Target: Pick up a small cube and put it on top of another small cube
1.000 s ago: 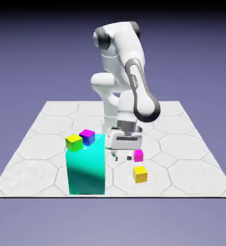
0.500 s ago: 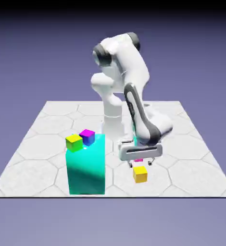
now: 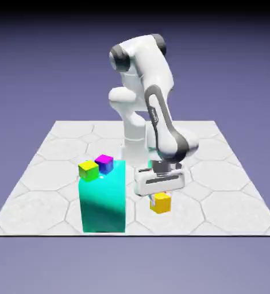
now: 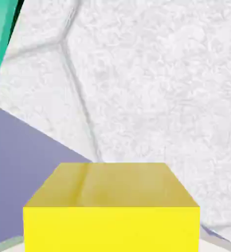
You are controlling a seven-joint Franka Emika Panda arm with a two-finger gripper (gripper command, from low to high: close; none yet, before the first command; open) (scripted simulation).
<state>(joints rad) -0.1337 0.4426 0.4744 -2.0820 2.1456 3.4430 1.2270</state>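
Pointing straight down, the claw [image 3: 160,198] is clamped on the golden-yellow cube [image 3: 161,204] — forearm steeply angled.

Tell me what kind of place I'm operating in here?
A rendered simulation, not a real room: a hexagon-patterned white table floating before a blank blue-violet backdrop, with flat-coloured props, a teal block and the golden-yellow cube in the gripper.

The arm [image 3: 160,115] is white with dark grey joints. A plain golden-yellow cube [image 3: 161,203] sits below its hand. A teal block [image 3: 103,198] carries 2 cubes: lime-yellow [image 3: 88,169], and magenta-topped with blue sides [image 3: 104,163]. The table [image 3: 218,172] is pale grey, hexagon-patterned.
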